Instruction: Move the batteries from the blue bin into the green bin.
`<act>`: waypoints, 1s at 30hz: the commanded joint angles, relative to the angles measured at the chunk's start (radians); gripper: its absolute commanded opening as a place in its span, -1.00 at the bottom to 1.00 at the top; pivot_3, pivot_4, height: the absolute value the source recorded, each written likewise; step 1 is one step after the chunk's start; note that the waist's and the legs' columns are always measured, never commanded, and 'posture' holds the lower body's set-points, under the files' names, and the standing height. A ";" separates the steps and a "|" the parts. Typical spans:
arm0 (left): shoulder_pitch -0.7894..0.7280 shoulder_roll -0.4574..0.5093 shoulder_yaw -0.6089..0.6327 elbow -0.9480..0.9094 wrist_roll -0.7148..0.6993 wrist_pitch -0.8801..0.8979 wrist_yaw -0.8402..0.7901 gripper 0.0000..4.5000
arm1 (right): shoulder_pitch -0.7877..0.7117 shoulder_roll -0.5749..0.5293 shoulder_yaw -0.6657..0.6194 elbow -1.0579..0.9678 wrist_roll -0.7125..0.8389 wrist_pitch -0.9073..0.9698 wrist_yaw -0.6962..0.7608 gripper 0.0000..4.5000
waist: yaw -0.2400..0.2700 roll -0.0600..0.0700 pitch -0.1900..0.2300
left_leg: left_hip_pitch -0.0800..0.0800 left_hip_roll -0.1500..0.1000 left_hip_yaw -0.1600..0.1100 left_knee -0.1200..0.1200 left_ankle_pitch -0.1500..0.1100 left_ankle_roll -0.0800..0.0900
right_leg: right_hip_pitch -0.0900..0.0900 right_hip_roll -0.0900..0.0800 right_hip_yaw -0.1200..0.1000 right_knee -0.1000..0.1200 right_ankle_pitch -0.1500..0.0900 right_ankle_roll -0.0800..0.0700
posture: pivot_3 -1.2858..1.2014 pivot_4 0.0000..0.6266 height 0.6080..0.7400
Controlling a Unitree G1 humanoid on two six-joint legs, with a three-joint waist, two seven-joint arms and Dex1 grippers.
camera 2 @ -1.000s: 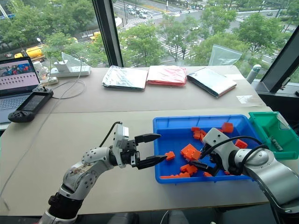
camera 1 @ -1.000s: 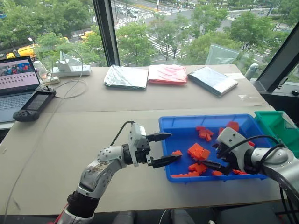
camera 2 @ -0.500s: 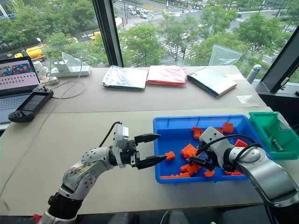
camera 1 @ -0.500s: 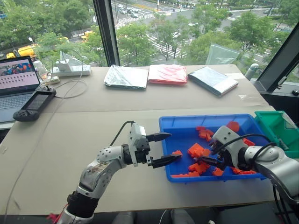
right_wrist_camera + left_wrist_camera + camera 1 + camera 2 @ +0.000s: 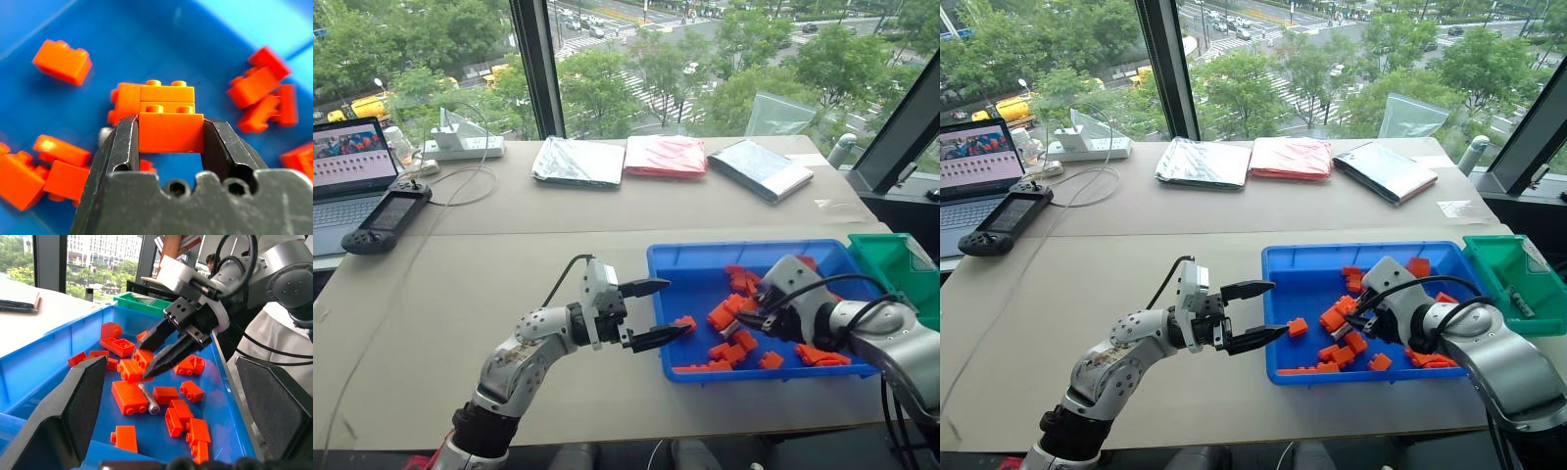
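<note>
Your right gripper (image 5: 155, 360) sits inside the blue bin (image 5: 675, 264), in the lower right of the head view. Its two black fingers are open around an orange block (image 5: 171, 132), one finger on each side. In the right wrist view that block shows in the gap between the fingers, with more orange blocks (image 5: 62, 60) scattered on the blue floor around it.

You can see one battery (image 5: 148, 398) in the left wrist view. It is a small silver stick lying flat on the bin floor, just below the tips of your right gripper and touching the side of a big orange block (image 5: 128, 397). The gripper is not holding it.

Your left gripper (image 5: 652, 311) hangs at the left edge of the blue bin, near the middle of the head view. Its fingers are spread wide and hold nothing.

The green bin (image 5: 1511, 279) stands at the far right edge of the head view, right next to the blue bin. A small grey thing lies in it, too small to tell.
</note>
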 commanded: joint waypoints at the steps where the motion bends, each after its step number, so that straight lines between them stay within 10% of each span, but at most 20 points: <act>1: -0.016 -0.003 0.003 -0.019 -0.009 -0.004 -0.005 1.00 | -0.032 0.003 -0.037 -0.136 0.114 0.040 0.085 1.00 | -0.001 0.000 0.000 | 0.000 0.000 0.000 0.000 0.000 0.000 | 0.000 0.000 0.000 0.000 0.000 0.000 | 0.03 -0.52 1.00; 30: -0.004 -0.004 -0.002 -0.037 -0.007 -0.003 0.012 1.00 | -0.091 0.021 0.376 -0.065 0.062 0.123 0.097 1.00 | 0.000 0.000 0.000 | 0.000 0.000 -0.001 0.000 0.000 0.000 | 0.000 0.000 0.000 0.000 0.000 0.000 | 0.03 -0.52 1.00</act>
